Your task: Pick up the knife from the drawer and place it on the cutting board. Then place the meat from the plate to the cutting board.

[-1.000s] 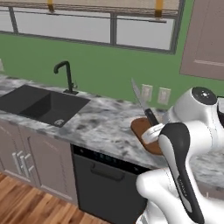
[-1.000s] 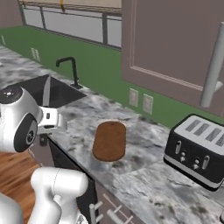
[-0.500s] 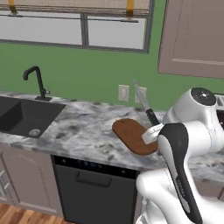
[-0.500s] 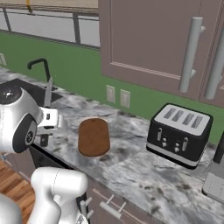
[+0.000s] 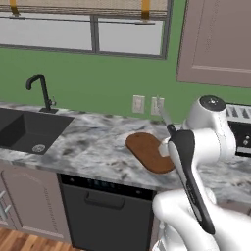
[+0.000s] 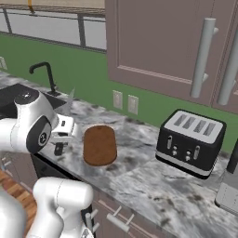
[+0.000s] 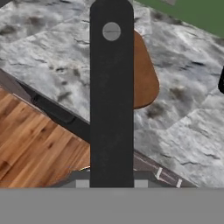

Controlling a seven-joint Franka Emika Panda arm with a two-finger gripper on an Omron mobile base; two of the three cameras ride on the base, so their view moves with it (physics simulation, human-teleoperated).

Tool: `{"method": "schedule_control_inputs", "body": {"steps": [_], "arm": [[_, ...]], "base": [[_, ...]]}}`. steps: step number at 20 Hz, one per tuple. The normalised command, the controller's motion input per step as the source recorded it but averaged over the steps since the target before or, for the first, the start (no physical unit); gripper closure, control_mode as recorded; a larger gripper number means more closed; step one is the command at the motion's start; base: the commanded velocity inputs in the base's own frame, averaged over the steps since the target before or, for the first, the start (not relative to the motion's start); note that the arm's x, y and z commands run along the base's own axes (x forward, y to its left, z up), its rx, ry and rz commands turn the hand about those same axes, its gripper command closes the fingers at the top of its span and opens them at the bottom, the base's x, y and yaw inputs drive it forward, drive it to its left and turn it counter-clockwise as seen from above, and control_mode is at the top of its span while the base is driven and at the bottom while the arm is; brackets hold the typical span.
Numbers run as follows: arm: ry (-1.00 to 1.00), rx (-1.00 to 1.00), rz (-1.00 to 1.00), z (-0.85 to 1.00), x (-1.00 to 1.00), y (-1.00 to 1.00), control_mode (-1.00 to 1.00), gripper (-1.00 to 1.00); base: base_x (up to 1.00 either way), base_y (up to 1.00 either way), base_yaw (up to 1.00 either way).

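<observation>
My gripper (image 6: pixel 65 132) is shut on the knife's black handle (image 7: pixel 111 96), which runs up the middle of the hand view. The grey blade (image 6: pixel 69 99) points up and away above the hand; it also rises in front of the wall, blade (image 5: pixel 163 116), just left of my arm. The oval reddish-brown cutting board (image 5: pixel 148 152) lies flat on the marble counter, right beside and below the held knife. In the hand view the cutting board (image 7: pixel 146 78) shows behind the handle. The drawer, the plate and the meat are out of view.
A black sink (image 5: pixel 27 130) with a black faucet (image 5: pixel 40 89) lies at the left. A dark dishwasher front (image 5: pixel 105 208) sits under the counter. A black and silver toaster (image 6: pixel 189 142) stands right of the board. Upper cabinets (image 6: pixel 162 42) hang above.
The whole scene has slid left as the base drove right: the sink moved to the left edge and the board closer to the arm. The knife stays in the gripper.
</observation>
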Motion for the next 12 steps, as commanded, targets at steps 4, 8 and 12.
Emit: {"method": "schedule_control_inputs", "body": {"steps": [4, 8, 12], "arm": [[0.11, -0.08, 0.16, -0.39, 0.54, 0.0, -1.0, 1.0], [0.0, -0.06, 0.19, -0.35, 0.42, -0.11, -1.0, 1.0], [-0.06, 0.04, 0.34, -0.52, 0.42, -0.16, -1.0, 1.0]], "base": [[0.0, 0.0, 0.0], [0.0, 0.0, 0.0], [0.0, 0.0, 0.0]]}}
